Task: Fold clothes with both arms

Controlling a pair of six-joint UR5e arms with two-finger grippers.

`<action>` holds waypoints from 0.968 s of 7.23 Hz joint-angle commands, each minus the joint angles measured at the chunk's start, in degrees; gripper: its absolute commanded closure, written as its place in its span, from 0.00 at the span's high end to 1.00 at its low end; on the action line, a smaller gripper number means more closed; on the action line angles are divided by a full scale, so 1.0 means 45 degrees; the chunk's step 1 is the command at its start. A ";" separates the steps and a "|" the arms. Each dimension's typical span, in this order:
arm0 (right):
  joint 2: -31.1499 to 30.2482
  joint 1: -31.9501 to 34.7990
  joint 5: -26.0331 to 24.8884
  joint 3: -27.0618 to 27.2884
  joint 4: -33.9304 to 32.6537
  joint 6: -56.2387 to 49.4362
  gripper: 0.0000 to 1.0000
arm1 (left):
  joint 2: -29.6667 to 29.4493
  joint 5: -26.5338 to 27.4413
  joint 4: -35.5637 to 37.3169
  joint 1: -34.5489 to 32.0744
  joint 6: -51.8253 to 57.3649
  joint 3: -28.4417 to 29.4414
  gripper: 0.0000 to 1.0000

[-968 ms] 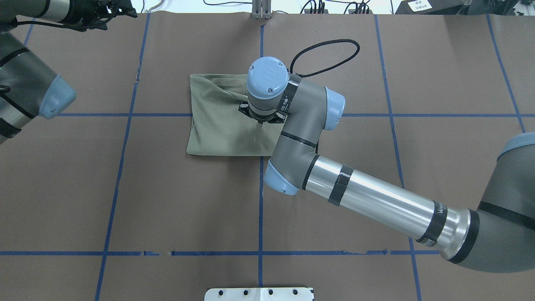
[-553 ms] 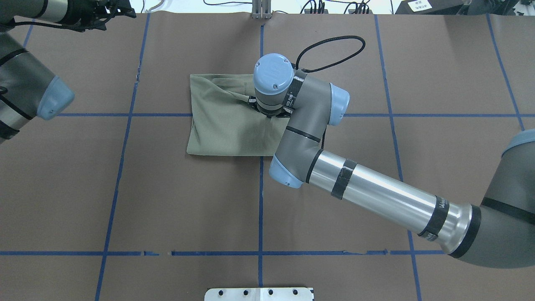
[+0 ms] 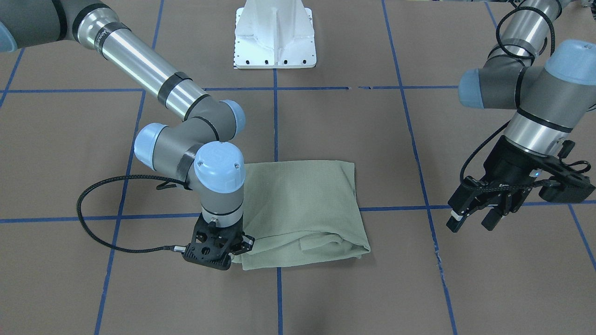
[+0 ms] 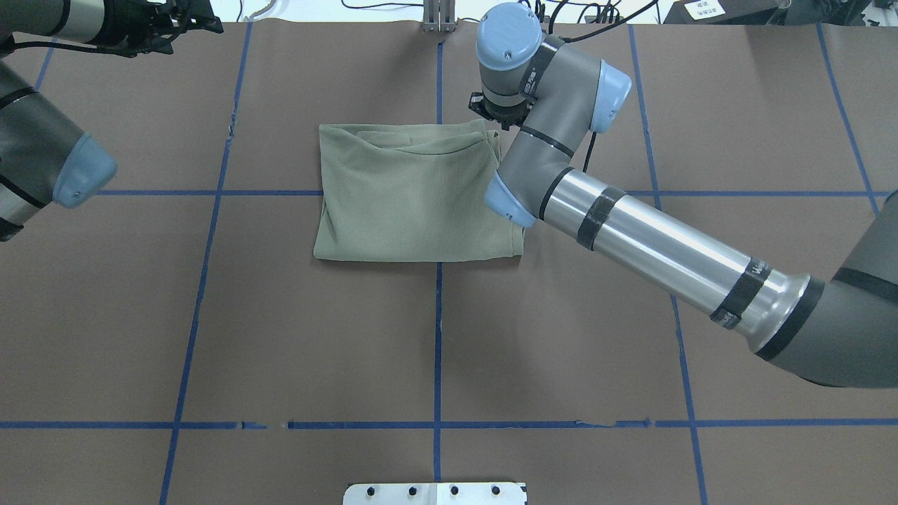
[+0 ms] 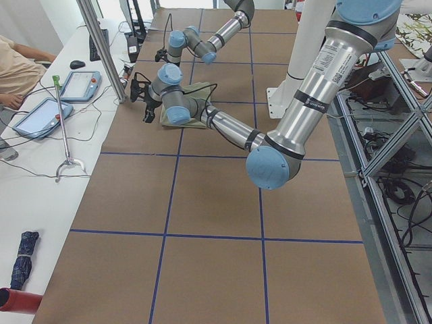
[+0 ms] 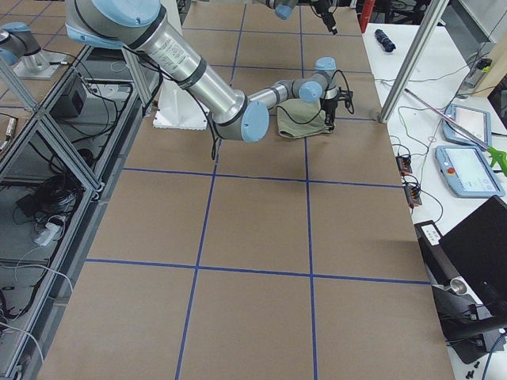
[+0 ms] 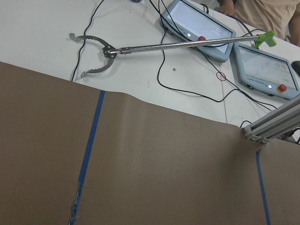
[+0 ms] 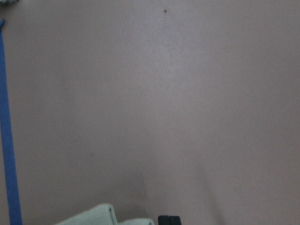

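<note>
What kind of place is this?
Most likely a robotics lab: a left arm and right arm reach over a paper-covered table gridded with blue tape, and teach pendants lie on a side bench.

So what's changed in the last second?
The right gripper swung off the shirt's middle to its far right corner, away from the robot. The crease that ran toward it is gone and the shirt lies flatter, but it still seems to hold the shirt's edge. The shirt stayed in place, and the left gripper, open and off to the side, barely moved.
</note>
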 commanded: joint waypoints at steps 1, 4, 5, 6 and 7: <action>0.0492 0.0594 0.0808 -0.0446 0.0032 -0.0142 0.00 | -0.0010 0.0016 0.0004 0.0056 -0.0326 0.0010 1.00; -0.2341 0.1937 0.2525 0.2817 -0.0045 -0.1811 0.00 | 0.0280 -0.0546 -0.0015 -0.0021 0.0428 -0.0010 1.00; -0.3983 0.2717 0.3248 0.4190 -0.0084 -0.3329 0.00 | 0.0592 -0.0628 0.0004 -0.0196 0.2116 0.0010 1.00; -0.5314 0.3711 0.4164 0.5015 -0.0046 -0.4853 0.00 | 0.1040 -0.0977 0.0024 -0.0720 0.3699 0.0010 1.00; -0.6584 0.4649 0.4714 0.5797 -0.0104 -0.6550 0.00 | 0.1373 -0.1676 0.0178 -0.1440 0.5011 0.0010 1.00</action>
